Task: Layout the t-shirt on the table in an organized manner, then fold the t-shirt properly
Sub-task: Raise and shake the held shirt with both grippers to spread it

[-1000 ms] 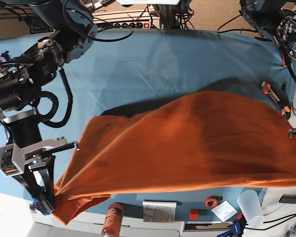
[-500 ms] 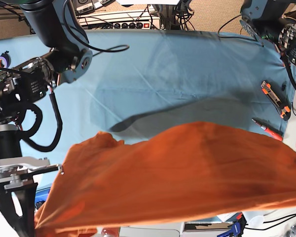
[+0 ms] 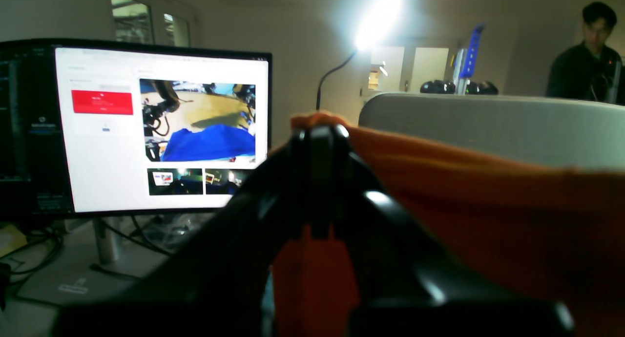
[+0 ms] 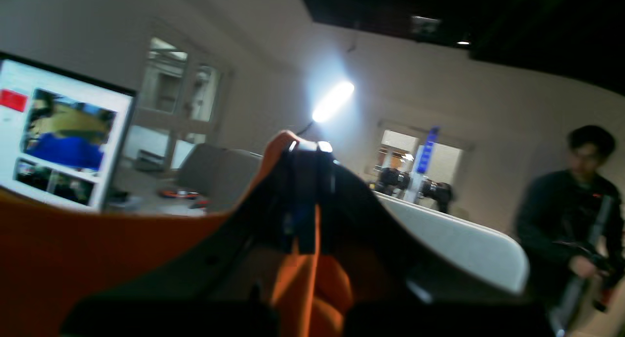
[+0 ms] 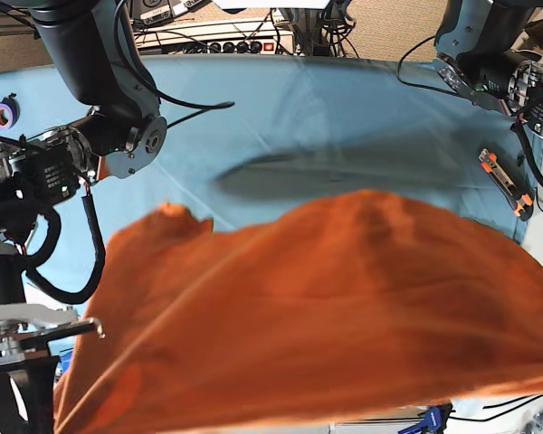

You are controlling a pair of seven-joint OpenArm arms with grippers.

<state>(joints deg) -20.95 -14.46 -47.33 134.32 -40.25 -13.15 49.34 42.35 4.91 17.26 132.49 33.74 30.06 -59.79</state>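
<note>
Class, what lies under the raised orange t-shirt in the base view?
Beneath the t-shirt only its shadow on the table shows; the near table area is covered.

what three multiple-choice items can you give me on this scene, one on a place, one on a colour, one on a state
1. Where is the t-shirt?
A. held up above the table
B. folded flat on it
C. on the floor

2. What colour is the cloth on the table?
A. white
B. teal-blue
C. black

3. How is the left tool?
A. wide open
B. out of view
C. shut on the t-shirt

Answers:
1 A, the shirt's shadow falls on the cloth far from it.
2 B, the base view shows it.
3 C, orange fabric sits pinched between the closed fingers in the left wrist view.
</note>
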